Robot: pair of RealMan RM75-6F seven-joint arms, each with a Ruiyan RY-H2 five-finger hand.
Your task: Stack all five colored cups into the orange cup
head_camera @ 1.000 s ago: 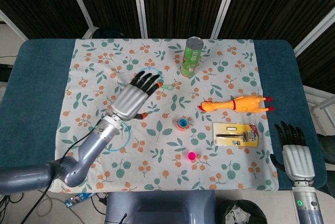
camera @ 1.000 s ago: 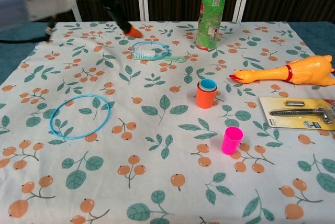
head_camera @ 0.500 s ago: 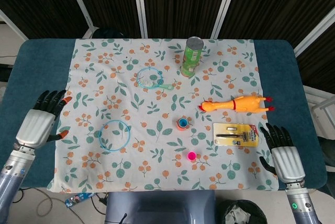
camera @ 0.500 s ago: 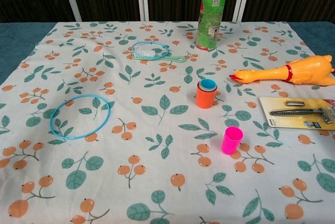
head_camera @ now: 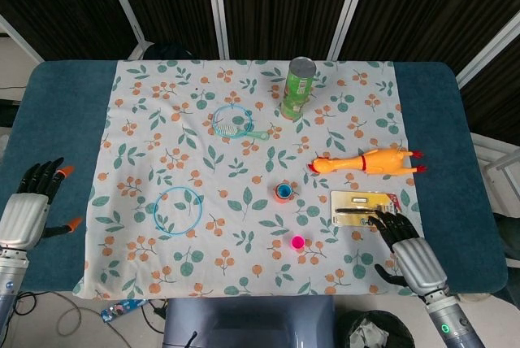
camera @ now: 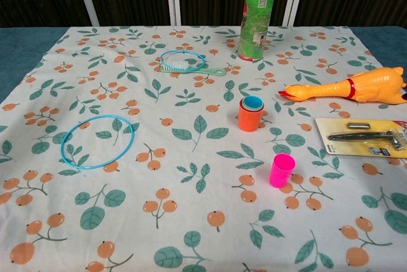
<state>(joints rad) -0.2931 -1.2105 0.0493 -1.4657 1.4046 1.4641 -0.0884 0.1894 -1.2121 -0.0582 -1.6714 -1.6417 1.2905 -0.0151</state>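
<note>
The orange cup (head_camera: pixel 283 193) (camera: pixel 250 117) stands upright mid-table with smaller cups nested in it; a blue rim shows on top. A pink cup (head_camera: pixel 297 242) (camera: pixel 281 170) stands alone nearer the front edge. My left hand (head_camera: pixel 28 210) hovers off the cloth at the far left, fingers spread, holding nothing. My right hand (head_camera: pixel 406 254) is at the front right, fingers spread, its fingertips reaching the near edge of the razor pack (head_camera: pixel 366 209). Neither hand appears in the chest view.
A green can (head_camera: pixel 299 86) (camera: pixel 258 14) stands at the back. A rubber chicken (head_camera: pixel 366 161) (camera: pixel 353 86) lies right of the cups. A blue ring (head_camera: pixel 178 210) (camera: pixel 96 141) and a teal brush (head_camera: pixel 234 123) (camera: pixel 184 62) lie on the left.
My left hand has pulled back from the brush to the table's left edge. My right hand has moved in leftward toward the razor pack.
</note>
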